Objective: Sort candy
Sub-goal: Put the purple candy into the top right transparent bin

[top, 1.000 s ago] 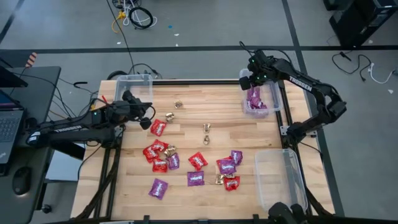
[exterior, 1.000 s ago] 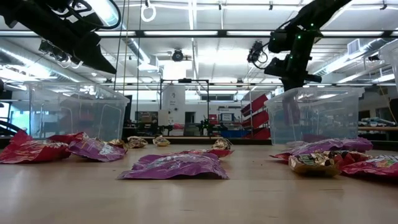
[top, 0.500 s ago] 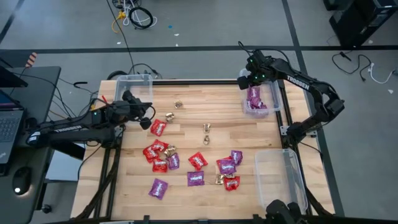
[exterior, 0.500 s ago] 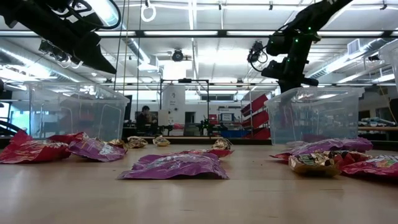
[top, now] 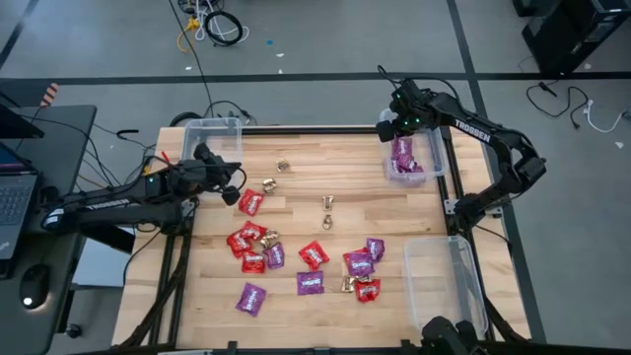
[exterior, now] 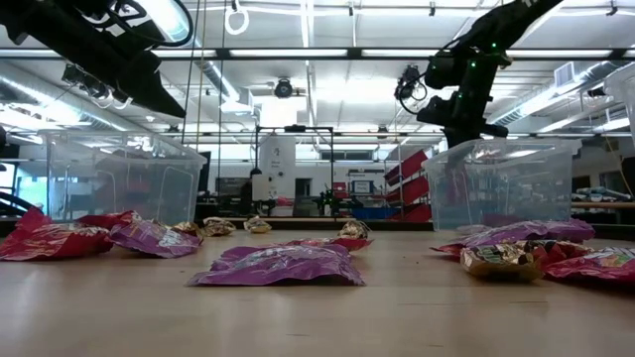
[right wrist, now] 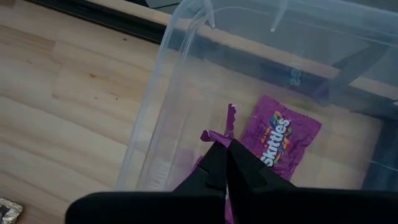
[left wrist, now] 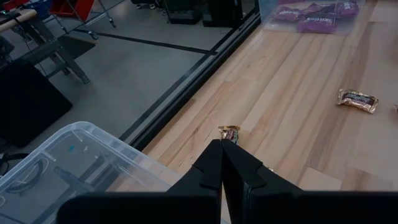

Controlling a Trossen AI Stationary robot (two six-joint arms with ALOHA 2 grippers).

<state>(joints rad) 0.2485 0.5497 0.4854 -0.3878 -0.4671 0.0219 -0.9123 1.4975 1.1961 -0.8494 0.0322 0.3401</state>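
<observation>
Red packets (top: 250, 202), purple packets (top: 311, 283) and gold pieces (top: 327, 203) lie flat on the wooden table. My right gripper (top: 398, 128) hangs over the left wall of the far-right clear bin (top: 435, 168), shut on a purple packet (right wrist: 227, 119). More purple packets (right wrist: 278, 138) lie on the bin's floor. My left gripper (top: 233, 188) is shut and empty, high over the table near the far-left bin (top: 212, 136), just left of a red packet. In the left wrist view a gold piece (left wrist: 229, 132) lies just beyond its fingertips (left wrist: 222, 152). My right gripper pinches the purple packet between its two fingers, coming from above and pointing down. A crumpled end of the wrapper (right wrist: 229, 115) juts out past the fingertips. The packet is lifted clear, above the bin's floor. The fingers hide the place of contact.
A third clear bin (top: 444, 281) stands at the table's near right corner. Candy clusters at the table's middle and near side; bare wood (top: 325, 158) lies between the two far bins. A laptop and cables sit on a desk to the table's left.
My right gripper, still shut on the purple packet, has shifted a little toward the table's left over the far-right bin, then stayed still. The left arm and the candy on the table have not moved.
</observation>
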